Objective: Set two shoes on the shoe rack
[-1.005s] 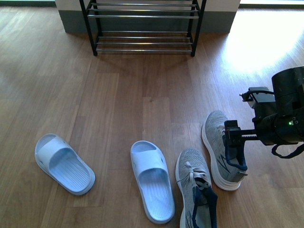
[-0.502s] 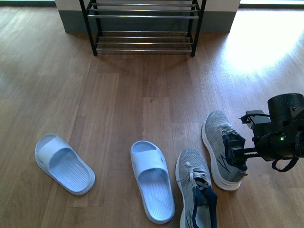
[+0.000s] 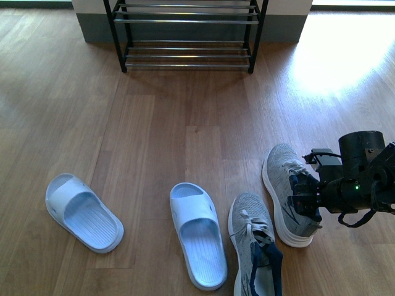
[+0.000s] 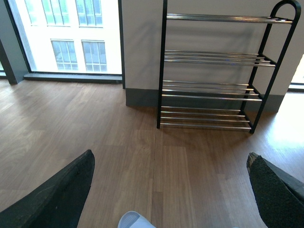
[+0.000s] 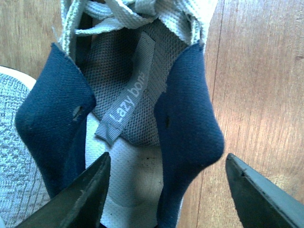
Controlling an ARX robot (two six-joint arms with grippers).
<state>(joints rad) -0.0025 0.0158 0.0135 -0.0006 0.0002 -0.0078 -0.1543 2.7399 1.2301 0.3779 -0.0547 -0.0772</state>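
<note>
- right gripper (image 3: pixel 307 198) low at the heel end of a grey knit sneaker (image 3: pixel 282 182), on the right of the front view; jaws partly open and closing, clamping nothing.
- From the right wrist camera: one of the fingers (image 5: pixel 83 197) over the shoe's opening above the pale insole (image 5: pixel 135 175), the other out over bare floor, one wall of the navy heel collar (image 5: pixel 187 114) between them. Contact with the collar impossible to tell.
- Just past the collar, a grey tongue label (image 5: pixel 124 92) with white lettering, then white laces (image 5: pixel 118 12).
- Sneaker upright on its white sole, toe toward the shoe rack (image 3: pixel 188 37).
- second grey sneaker (image 3: pixel 253 243) just beside it, nearer the camera and to its left, heel cut off by the frame edge.
- Left of that, a pale blue slide (image 3: pixel 197 237) near the sneakers; the other slide (image 3: pixel 83 213) well apart, far left, angled.
- left gripper (image 4: pixel 169 157) out of the front view; in its own wrist view spread wide, holding nothing, dark fingers at both lower corners with wooden floor (image 4: pixel 95 133) and the tip of a slide between.
- Shoe rack at the far end against the wall, well apart from all four shoes: black frame, chrome bars, four tiers in the left wrist view.
- Bright window (image 4: pixel 71 35) beside the rack.
</note>
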